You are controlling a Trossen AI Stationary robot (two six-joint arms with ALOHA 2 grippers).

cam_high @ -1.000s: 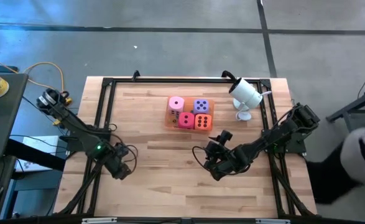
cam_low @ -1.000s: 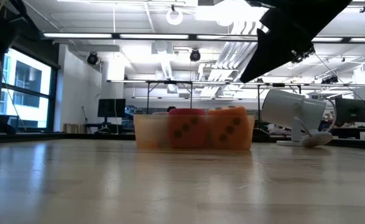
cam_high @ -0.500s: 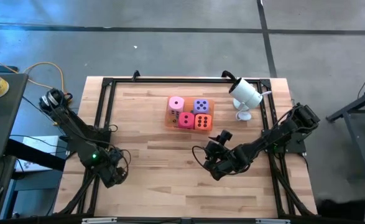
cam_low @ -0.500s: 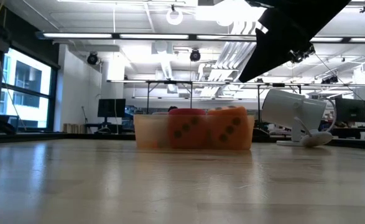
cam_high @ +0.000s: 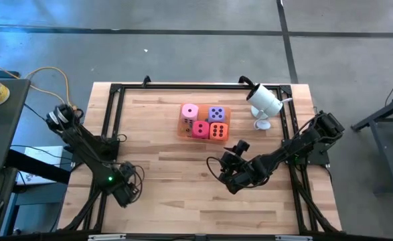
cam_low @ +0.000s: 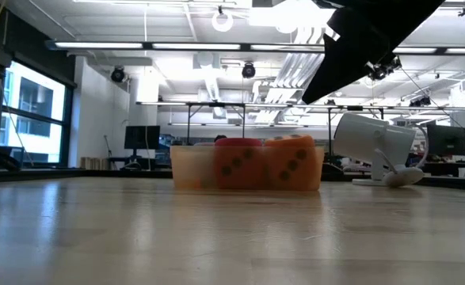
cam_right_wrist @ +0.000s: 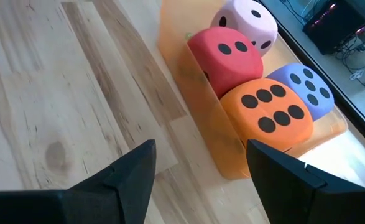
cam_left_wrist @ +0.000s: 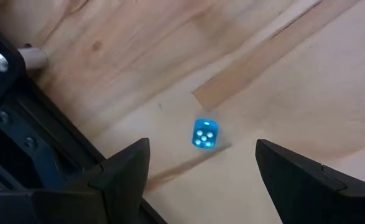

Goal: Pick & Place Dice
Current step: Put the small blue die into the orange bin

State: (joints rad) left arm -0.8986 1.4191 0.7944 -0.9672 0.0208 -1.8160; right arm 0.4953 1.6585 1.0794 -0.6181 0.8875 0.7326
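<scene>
The left claw hung open and empty near the worktop's left front edge, over one tiny blue die. Four soft cubes with dark pips sat packed together in one translucent orange tray at mid-back: pink die, red die, lavender-purple die, orange die. The right claw, open and empty, hovered in front of the tray.

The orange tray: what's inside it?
Four big dice sit in the orange tray: pink die, purple die, red die, orange die, with tiny dice in the gaps. The tray floor beneath them is covered.
</scene>
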